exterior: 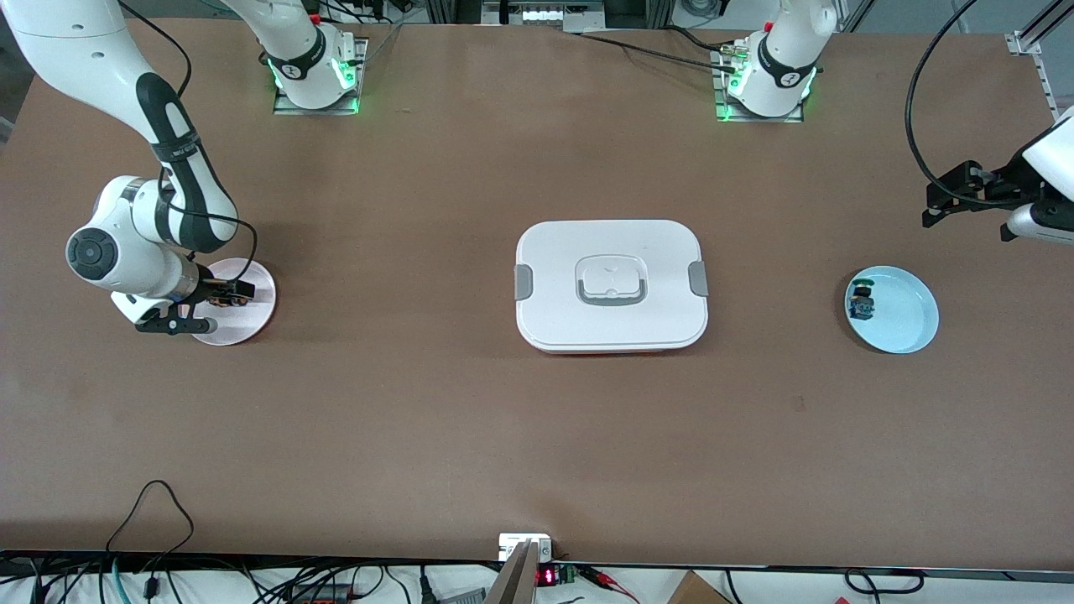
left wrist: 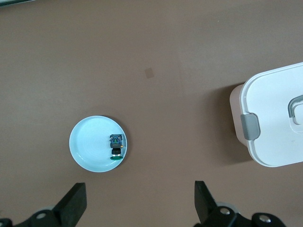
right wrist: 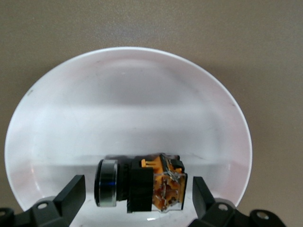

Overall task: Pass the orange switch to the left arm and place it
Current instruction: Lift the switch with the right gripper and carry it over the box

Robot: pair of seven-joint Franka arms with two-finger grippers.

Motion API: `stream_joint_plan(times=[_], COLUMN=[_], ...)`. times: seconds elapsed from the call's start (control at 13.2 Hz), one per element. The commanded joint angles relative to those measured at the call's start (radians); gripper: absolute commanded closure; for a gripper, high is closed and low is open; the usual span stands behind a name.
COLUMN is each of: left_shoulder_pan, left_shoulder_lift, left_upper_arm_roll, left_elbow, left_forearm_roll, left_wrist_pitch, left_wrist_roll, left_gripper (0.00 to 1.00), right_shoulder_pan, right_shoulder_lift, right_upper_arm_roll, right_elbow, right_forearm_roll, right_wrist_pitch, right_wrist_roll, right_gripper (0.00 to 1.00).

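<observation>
your right gripper (exterior: 220, 304) is low over the white plate (exterior: 252, 289), fingers wide open around the orange switch (right wrist: 142, 184), which lies on its side there, not gripped. your left gripper (left wrist: 139, 203) waits open and empty above the blue plate (left wrist: 87, 144), well apart from the box (exterior: 611, 285).

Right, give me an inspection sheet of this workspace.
Surface: brown table, bare between items.
Job's things: orange switch lying on its side on the white plate; box mid-table, lid on.
Clutter: blue-based switch on the light blue plate.
Grippers: right claw open, fingers straddling the orange switch; left claw open, up over the table near the light blue plate.
Cables: loose black cable at the table's camera edge.
Surroundings: wiring and equipment beyond the table's edges.
</observation>
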Motion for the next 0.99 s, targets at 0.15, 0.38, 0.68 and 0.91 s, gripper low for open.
stream_joint_plan(times=[0.15, 0.38, 0.68, 0.91], left_shoulder_pan=[0.001, 0.001, 0.001, 0.001], left_shoulder_lift=[0.012, 0.012, 0.012, 0.012], left_upper_arm_roll=[0.002, 0.001, 0.002, 0.001], left_elbow=[0.025, 0.025, 0.025, 0.025], left_forearm_roll=[0.0, 0.0, 0.0, 0.0], left_wrist_pitch=[-0.004, -0.004, -0.004, -0.004], left_wrist_roll=[0.014, 0.014, 0.014, 0.014], left_gripper=[0.0, 0.0, 0.0, 0.0], right_shoulder_pan=[-0.012, -0.022, -0.023, -0.025], right_shoulder_lift=[0.005, 0.006, 0.009, 0.015], right_upper_arm_roll=[0.004, 0.004, 0.004, 0.004], right_elbow=[-0.007, -0.007, -0.007, -0.002], right_forearm_roll=[0.016, 0.017, 0.026, 0.065], right_wrist_pitch=[0.021, 0.021, 0.021, 0.013], right_wrist_roll=[-0.023, -0.021, -0.009, 0.005], right_gripper=[0.0, 0.0, 0.12, 0.64])
